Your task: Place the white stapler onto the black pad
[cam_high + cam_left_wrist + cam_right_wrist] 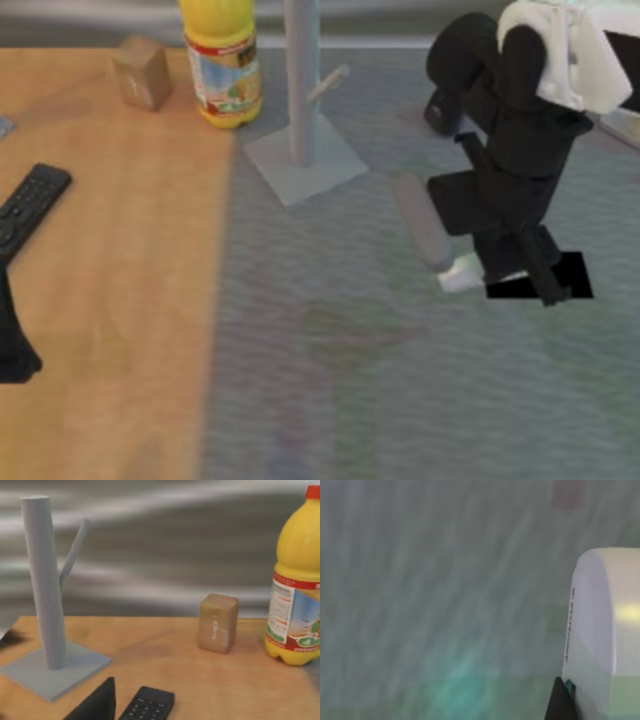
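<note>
Here the right gripper (515, 268) grips the stapler (460, 272) low at the pad's (572, 272) left edge, so releasing now risks it resting half off the pad; the left gripper (12, 350), its state unclear, sits parked at far left.

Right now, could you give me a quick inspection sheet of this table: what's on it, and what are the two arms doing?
Surface: table, wood-coloured on the left, grey on the right.
Job's things: white stapler at the right, its end poking out beside the black pad; contact with the pad cannot be told.
Clutter: yellow bottle, small brown block, grey stand, black remote control.
Grippers: right gripper low over the stapler and pad; left gripper parked at the left edge.
Cables: nothing seen.
Surroundings: blurred grey background in the left wrist view.
</note>
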{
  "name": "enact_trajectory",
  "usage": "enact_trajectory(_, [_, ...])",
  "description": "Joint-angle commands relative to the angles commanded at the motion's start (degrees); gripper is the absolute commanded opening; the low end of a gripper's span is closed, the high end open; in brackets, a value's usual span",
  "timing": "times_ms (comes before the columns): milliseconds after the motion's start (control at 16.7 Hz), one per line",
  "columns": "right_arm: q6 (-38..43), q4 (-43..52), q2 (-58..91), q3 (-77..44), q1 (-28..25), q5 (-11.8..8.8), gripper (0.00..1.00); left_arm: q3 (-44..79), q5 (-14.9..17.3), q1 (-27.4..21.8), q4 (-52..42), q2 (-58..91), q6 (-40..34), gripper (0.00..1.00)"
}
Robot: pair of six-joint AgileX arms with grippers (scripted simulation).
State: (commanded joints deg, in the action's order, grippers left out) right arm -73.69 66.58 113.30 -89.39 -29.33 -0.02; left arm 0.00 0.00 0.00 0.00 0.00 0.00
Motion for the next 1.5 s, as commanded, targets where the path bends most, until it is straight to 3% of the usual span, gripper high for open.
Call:
enact_trajectory(180, [-0.26,1.41,1.34,-2.35,2.11,-0.09,0.0,0.0,0.0,0.0,0.0,0.0,0.0,1.0])
enact_trajectory(540, [-0.69,8.14,7.52,-15.55,13.02,-0.46,0.0,0.0,0.0,0.0,0.0,0.0,0.0,1.0])
enact_trajectory(900, [-0.68,8.59,8.01,-16.49,13.99,-0.48,0.0,0.0,0.0,0.0,0.0,0.0,0.0,1.0])
enact_trajectory(1500, [-0.56,-11.29,12.42,-0.88,14.15,-0.47,0.0,0.0,0.0,0.0,0.0,0.0,0.0,1.0])
